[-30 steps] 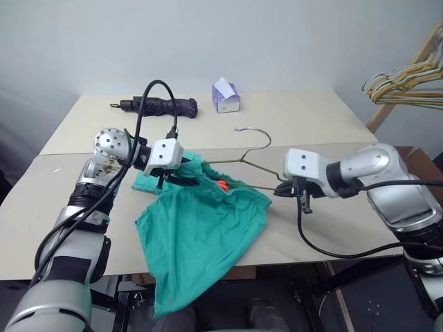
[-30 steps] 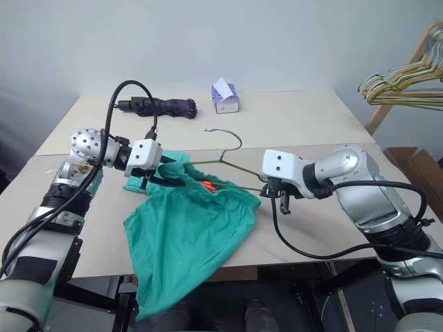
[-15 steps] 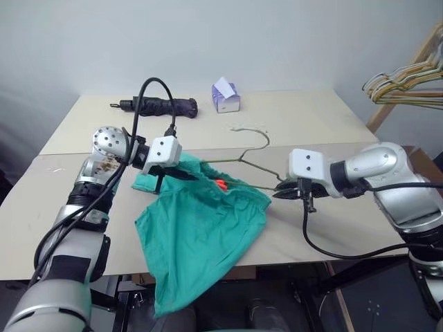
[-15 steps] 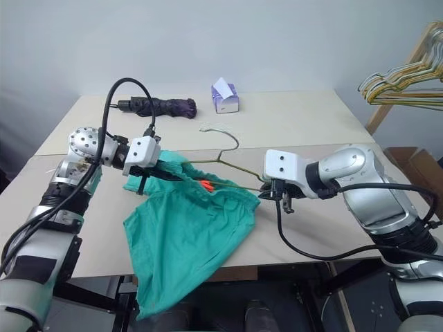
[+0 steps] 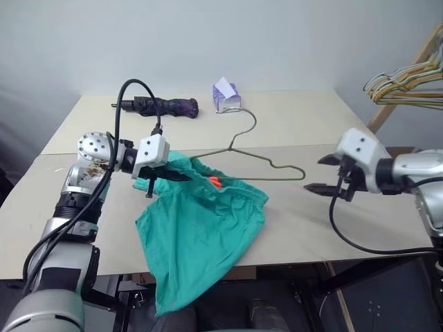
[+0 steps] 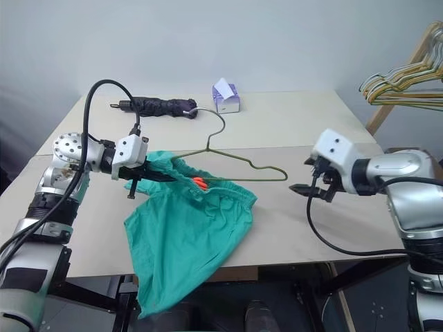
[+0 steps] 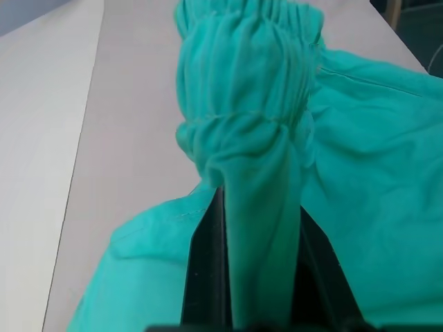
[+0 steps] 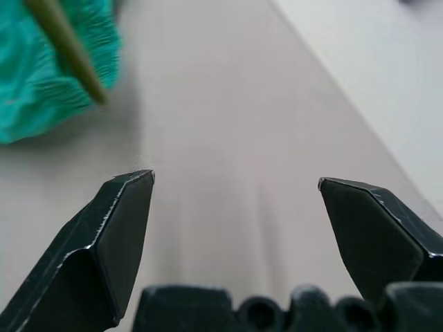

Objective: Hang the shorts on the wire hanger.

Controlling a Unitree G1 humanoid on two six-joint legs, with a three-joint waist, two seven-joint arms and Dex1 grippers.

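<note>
The teal-green shorts (image 5: 201, 235) lie on the table's front half and one leg hangs over the front edge. My left gripper (image 5: 178, 177) is shut on the gathered waistband (image 7: 249, 83), and cloth is bunched between its black fingers (image 7: 208, 270). The thin olive wire hanger (image 5: 266, 160) is held above the table. Its left end is tucked into the waistband and its hook (image 5: 243, 116) points toward the back. My right gripper (image 5: 315, 174) hovers open just right of the hanger's free corner, holding nothing. That wire end (image 8: 66, 48) shows ahead of its fingers.
A folded dark umbrella (image 5: 163, 106) and a small purple tissue box (image 5: 225, 97) sit at the back of the tan table (image 5: 311, 124). A bunch of thicker hangers (image 5: 405, 83) hangs on a wooden rack at the far right.
My right gripper has let go of the hanger's right corner, opened wide and pulled away to the right. The hanger has swung, so its hook now is higher above the table.
</note>
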